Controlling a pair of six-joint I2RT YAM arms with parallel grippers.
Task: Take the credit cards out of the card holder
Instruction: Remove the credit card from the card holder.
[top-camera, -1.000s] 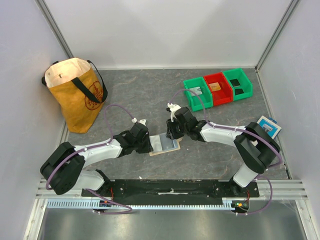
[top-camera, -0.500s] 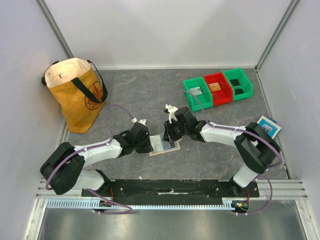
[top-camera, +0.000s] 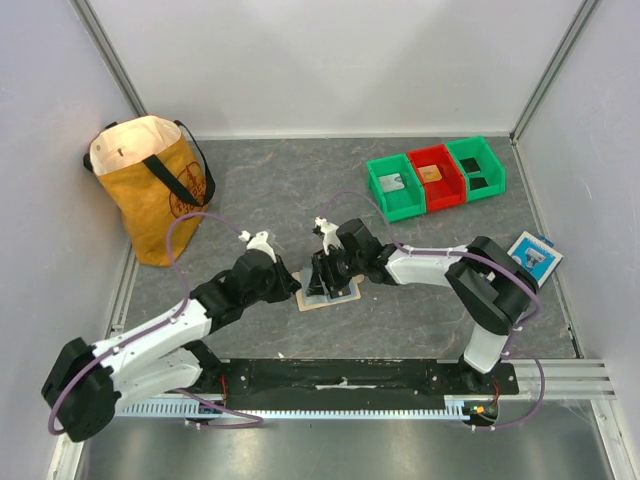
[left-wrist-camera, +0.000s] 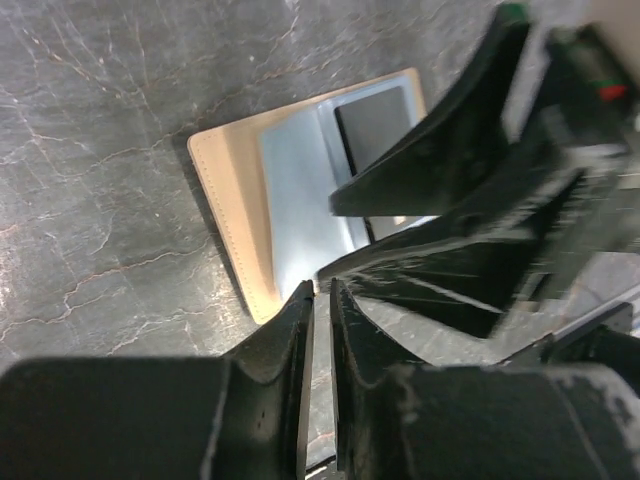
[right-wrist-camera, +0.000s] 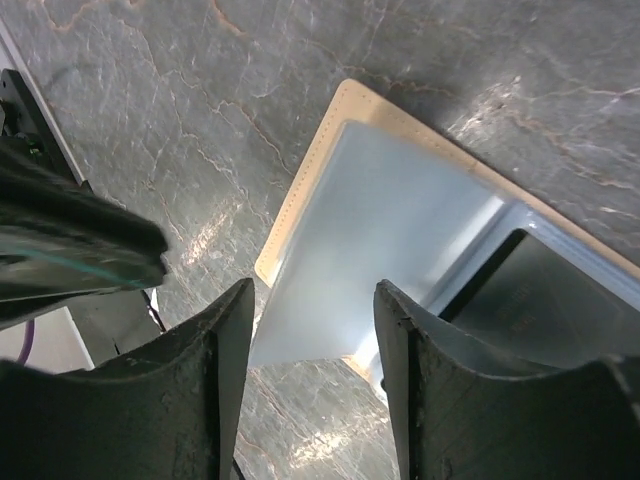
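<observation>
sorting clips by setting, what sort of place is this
Probably a lab robot test cell: white panel walls on aluminium posts enclose a grey stone-look table, a left arm and a right arm are bolted to a rail at its near edge, and small plastic bins sit back right.

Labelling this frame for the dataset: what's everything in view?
card holder: one, tan with pale blue inside, open, mid-table
black card: one, black, in the holder's pocket
red bin: one, red, back right, between the green ones
green bins: two, green, back right
tote bag: one, yellow-brown, back left
flat packet: one, blue and white, right edge
table: one, grey marbled
left gripper: one, black, almost closed at the holder's edge
right gripper: one, black, open over the holder
</observation>
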